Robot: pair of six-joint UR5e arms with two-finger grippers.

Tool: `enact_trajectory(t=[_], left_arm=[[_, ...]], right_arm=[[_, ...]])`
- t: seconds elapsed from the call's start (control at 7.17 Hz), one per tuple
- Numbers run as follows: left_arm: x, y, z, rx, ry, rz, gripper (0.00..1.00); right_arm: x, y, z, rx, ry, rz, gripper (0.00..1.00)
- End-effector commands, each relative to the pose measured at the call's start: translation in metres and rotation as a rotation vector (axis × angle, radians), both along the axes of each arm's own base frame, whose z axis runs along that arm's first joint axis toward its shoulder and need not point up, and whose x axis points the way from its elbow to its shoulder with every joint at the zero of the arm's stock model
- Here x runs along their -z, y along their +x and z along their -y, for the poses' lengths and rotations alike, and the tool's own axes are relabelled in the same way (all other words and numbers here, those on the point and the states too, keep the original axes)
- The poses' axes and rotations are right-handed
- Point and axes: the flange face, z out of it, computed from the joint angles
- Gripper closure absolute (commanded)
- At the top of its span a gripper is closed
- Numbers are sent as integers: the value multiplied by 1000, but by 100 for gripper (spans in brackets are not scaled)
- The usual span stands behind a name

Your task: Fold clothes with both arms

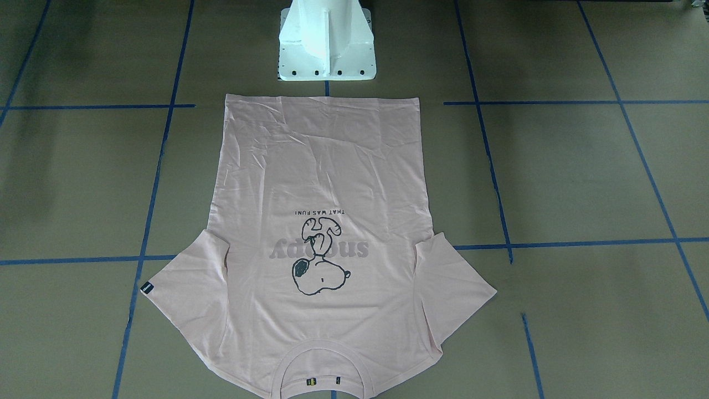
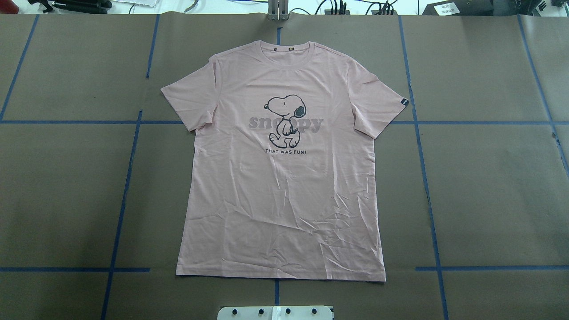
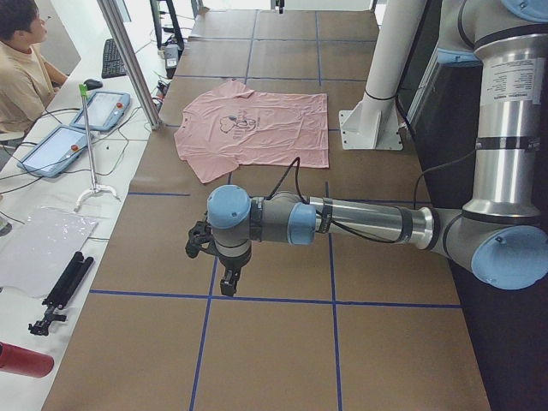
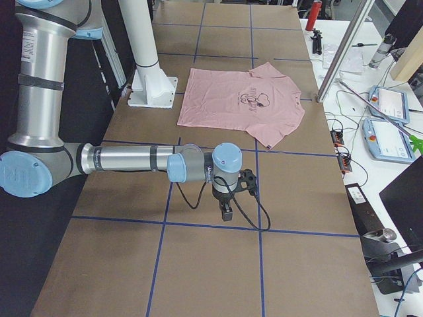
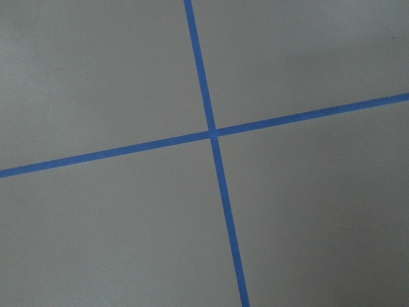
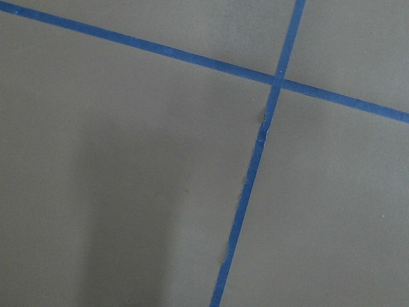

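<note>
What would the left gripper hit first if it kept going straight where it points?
The left gripper points down, so it would likely meet the bare table near a tape cross, well away from the shirt. Its height above the table is unclear.
</note>
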Motion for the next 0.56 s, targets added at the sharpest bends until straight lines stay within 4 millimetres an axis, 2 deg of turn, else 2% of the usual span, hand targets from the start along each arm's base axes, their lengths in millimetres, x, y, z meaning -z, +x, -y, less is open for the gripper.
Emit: enact_trajectory(t=[0.0,0.42], left_arm=[[13,1,2,-2,18,0,0],[14,5,-3,-10,22,0,0]], right_arm=[[6,-4,3,5,8,42,0],[10,-5,1,9,40,67,0]])
